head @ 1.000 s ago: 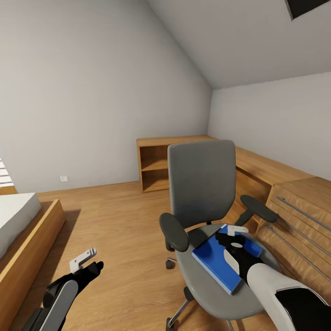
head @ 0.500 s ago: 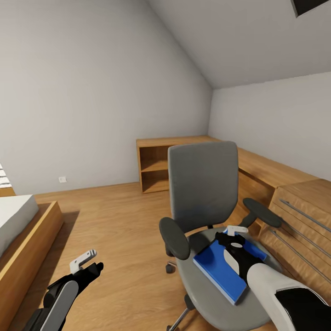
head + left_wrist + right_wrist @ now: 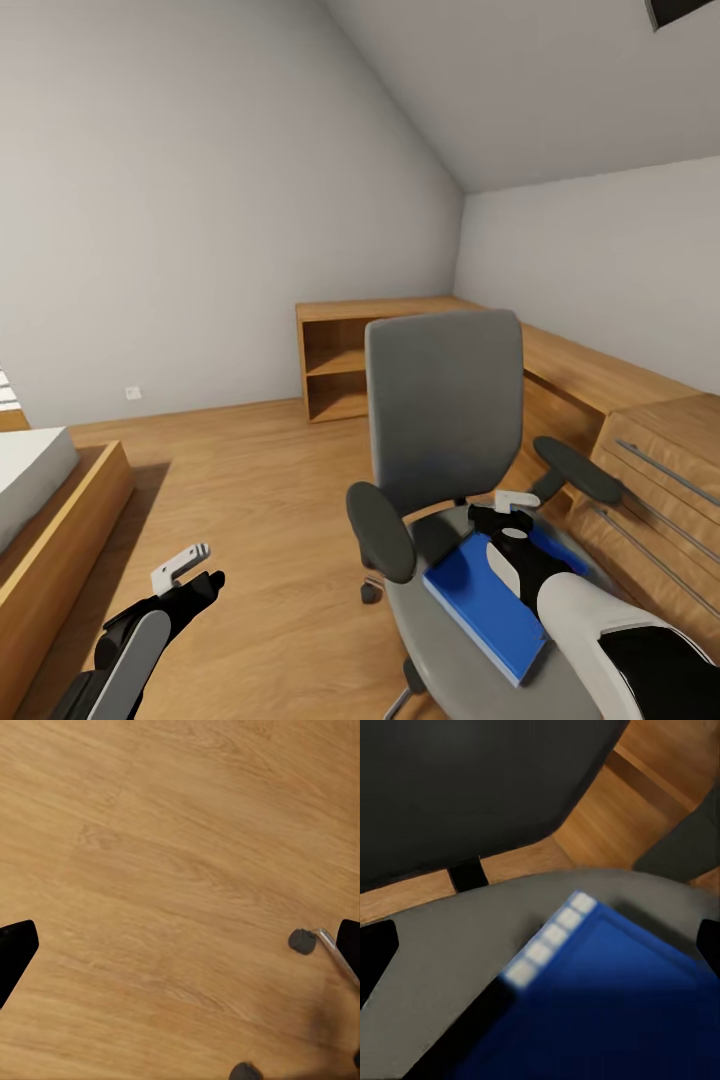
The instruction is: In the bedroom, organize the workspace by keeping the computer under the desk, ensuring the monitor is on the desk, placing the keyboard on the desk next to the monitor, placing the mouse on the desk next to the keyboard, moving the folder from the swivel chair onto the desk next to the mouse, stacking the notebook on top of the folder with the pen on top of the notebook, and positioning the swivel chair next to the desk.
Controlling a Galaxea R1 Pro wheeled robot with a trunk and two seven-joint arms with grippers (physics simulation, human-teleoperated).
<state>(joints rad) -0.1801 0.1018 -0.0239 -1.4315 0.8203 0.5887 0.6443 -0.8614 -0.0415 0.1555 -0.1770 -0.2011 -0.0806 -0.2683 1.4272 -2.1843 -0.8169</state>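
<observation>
The swivel chair (image 3: 442,400) stands in front of me with its grey back upright and its black armrests (image 3: 378,518) out to the sides. The bright blue folder (image 3: 487,602) lies flat on the grey seat (image 3: 440,650). My right gripper (image 3: 514,500) hangs open just over the folder's far end. In the right wrist view the folder (image 3: 615,1012) lies on the seat (image 3: 442,967) between the spread fingertips. My left gripper (image 3: 183,566) is open above the bare wood floor, left of the chair. The left wrist view shows a chair caster (image 3: 302,940) and a chrome leg (image 3: 337,958).
Low light-wood cabinets (image 3: 590,375) run along the right wall, with an open shelf unit (image 3: 335,365) in the corner and drawer fronts with metal handles (image 3: 660,480) close to the chair. A bed in a wooden frame (image 3: 50,510) sits at left. Open floor (image 3: 260,480) lies between.
The whole view has shifted slightly, so the camera has moved. The chair and folder now sit a little lower and further right in the picture. Both grippers keep their pose.
</observation>
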